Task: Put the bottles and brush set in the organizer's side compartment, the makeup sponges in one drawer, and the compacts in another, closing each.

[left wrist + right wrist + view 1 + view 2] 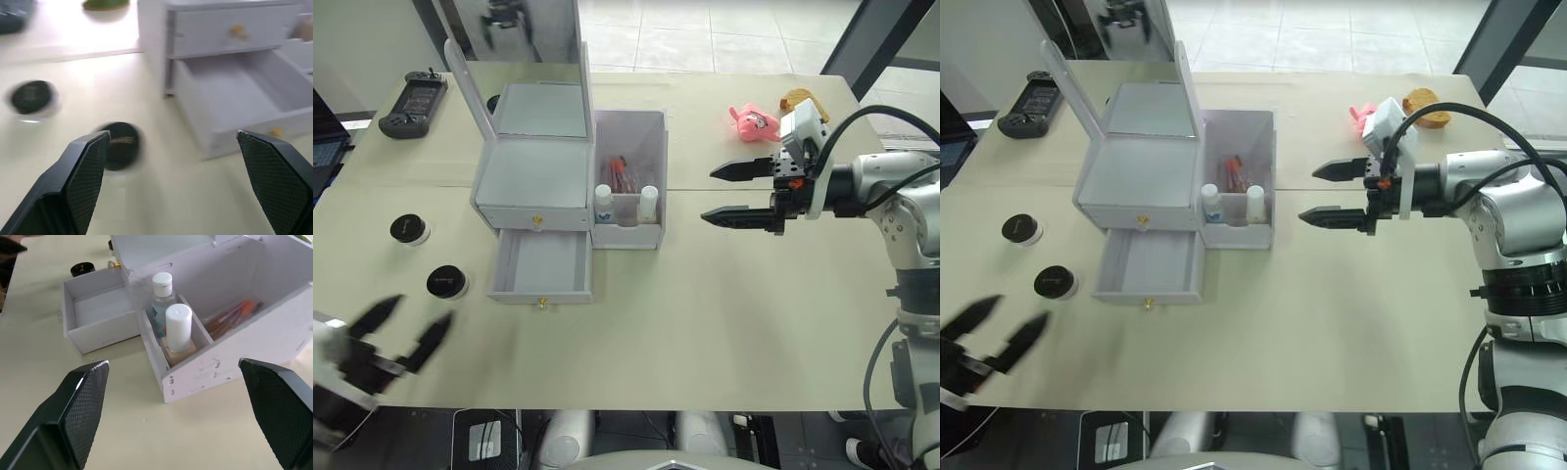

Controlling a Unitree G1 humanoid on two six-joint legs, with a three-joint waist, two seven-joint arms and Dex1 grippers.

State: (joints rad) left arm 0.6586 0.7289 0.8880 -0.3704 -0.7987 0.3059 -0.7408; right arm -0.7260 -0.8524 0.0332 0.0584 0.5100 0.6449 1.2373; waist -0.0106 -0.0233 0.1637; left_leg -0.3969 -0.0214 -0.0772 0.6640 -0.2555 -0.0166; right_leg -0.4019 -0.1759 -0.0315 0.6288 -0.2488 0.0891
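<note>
The organizer (548, 186) stands on the pale table (724, 323) with its mirror lid (524, 39) upright at the back. Its side compartment (628, 176) forms the organizer's right flank. In that bin's low front section stand the two bottles: the clear one with the blue label (162, 296) next to the drawers and the cream-beige one (178, 328) just beside it, both upright with white caps. Behind them, deeper in the same bin, lies the brush set (232, 316), its pink-orange handles showing. The upper drawer (533, 217) is pushed in flush with the organizer's front. The lower drawer (541, 266) is pulled out toward the robot; what shows of its floor is bare.

The two compacts lie on the table to the left of the organizer, apart from it: one (409, 229) level with the upper drawer, the other (446, 283) level with the open drawer's front. The left gripper (406, 333) hovers nearer the robot than that second compact, fingers spread wide and holding nothing. The right gripper (734, 191) hangs to the right of the side compartment, well clear of it, fingers also wide apart and holding nothing.

A pink plush toy (754, 121) lies behind the right gripper. A black controller (413, 103) rests to the far left of the organizer.
</note>
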